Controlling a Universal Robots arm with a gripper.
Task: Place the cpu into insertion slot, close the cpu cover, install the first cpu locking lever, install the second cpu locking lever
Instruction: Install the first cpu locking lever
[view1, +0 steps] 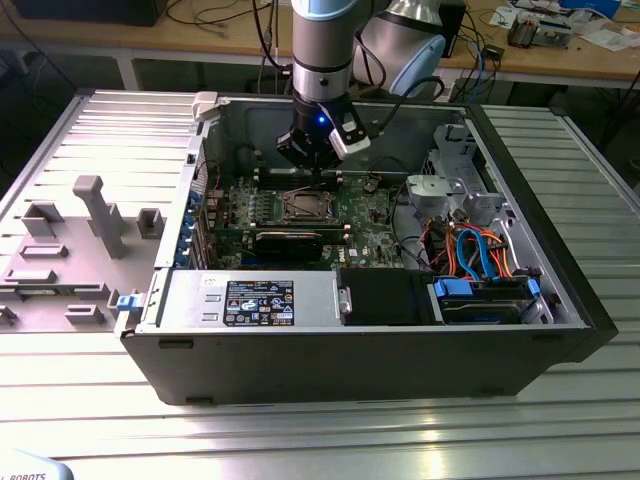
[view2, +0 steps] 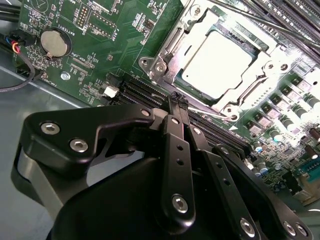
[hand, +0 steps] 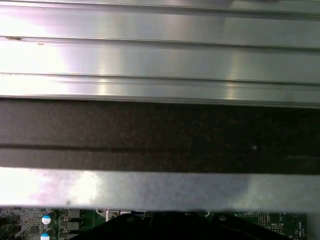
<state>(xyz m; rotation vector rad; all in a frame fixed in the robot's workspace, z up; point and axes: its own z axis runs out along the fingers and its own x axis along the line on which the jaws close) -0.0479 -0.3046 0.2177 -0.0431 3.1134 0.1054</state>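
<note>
The arm hangs straight down into the open computer case, its black gripper poised over the far part of the green motherboard. In the second wrist view the gripper has its fingers pressed together, tips meeting and nothing held between them. Just beyond those tips sits the insertion slot, and the cpu is lying flat in it, silver top facing up. The cpu cover is down around the chip, its square window framing the metal top. In the exterior view the insertion slot lies just nearer the camera than the gripper, with the long black expansion card nearer again. A round coin battery sits on the board well off to one side of the socket. The case rests on a ribbed metal desk, with a grey moulded tray at the exterior view's left.
</note>
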